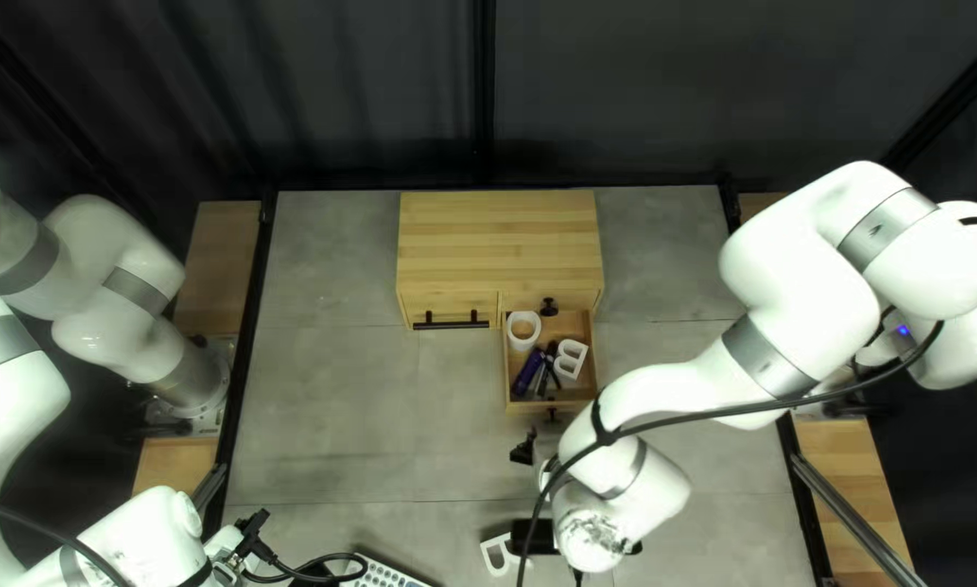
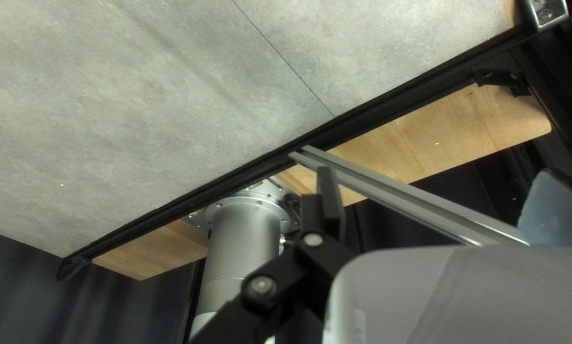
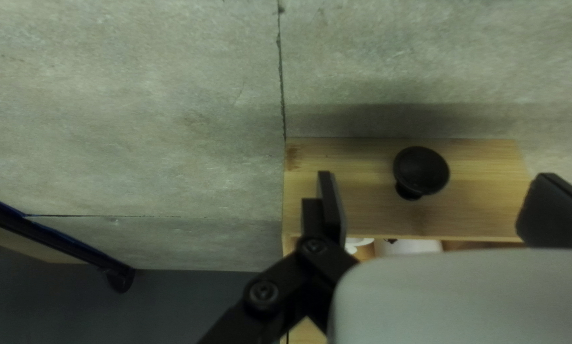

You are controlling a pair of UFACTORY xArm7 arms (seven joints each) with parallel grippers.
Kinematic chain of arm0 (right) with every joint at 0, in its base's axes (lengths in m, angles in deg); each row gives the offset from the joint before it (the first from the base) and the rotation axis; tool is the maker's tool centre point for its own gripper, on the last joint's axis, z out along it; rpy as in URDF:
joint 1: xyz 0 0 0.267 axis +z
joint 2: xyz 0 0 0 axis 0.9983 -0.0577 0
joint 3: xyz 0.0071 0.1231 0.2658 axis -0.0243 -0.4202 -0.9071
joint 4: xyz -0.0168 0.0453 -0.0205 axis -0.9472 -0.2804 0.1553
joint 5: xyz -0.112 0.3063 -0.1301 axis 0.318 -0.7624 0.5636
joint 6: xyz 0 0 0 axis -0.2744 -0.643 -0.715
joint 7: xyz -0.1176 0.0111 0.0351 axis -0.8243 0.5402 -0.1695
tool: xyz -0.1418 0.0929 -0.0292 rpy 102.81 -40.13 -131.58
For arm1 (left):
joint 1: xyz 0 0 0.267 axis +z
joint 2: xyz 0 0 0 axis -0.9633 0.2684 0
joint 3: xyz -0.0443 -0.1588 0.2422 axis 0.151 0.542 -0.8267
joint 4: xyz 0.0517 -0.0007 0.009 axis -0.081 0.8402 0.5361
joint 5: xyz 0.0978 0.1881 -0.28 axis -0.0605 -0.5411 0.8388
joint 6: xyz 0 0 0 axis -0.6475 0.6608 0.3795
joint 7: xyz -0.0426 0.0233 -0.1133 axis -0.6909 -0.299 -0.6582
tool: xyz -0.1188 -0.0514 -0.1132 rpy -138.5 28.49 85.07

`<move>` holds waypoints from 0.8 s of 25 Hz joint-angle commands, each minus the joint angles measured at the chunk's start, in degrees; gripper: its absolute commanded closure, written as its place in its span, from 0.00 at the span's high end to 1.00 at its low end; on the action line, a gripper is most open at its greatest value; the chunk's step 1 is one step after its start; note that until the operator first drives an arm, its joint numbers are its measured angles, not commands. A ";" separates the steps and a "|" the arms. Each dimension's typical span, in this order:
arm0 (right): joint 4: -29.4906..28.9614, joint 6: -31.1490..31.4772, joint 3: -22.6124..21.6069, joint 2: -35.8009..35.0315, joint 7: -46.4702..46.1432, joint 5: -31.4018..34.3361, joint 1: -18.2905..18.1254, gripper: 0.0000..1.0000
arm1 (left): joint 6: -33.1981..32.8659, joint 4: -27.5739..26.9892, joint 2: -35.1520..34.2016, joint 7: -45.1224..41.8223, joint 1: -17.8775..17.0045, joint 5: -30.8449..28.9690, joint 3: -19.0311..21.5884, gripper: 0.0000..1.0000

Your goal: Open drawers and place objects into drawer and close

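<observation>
The right-hand drawer (image 1: 526,408) stands open at the cabinet's (image 1: 499,245) front edge, ring (image 1: 524,316), letter (image 1: 560,357) and markers (image 1: 529,372) inside. Left pincer (image 2: 435,175) and right pincer (image 3: 435,180) are spread, empty. Closing remains, perhaps after the loose character (image 1: 486,552) near the bench's (image 1: 325,435) near edge.

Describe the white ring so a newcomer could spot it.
Find the wooden cabinet, then its open drawer. The ring lies inside, at the corner nearest the closed drawer. It is round, unlike the white B and purple item.
</observation>
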 commanded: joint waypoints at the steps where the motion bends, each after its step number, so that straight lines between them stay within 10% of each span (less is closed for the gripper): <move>1: 3.15 -2.03 -0.39 2.41 -1.52 1.97 -0.19 1.00 | 0.00 0.00 0.00 0.00 0.00 0.00 0.00 1.00; 20: -2.23 0.62 0.07 -3.87 3.34 3.97 3.73 1.00 | 0.00 0.00 0.00 0.00 0.00 0.00 0.00 1.00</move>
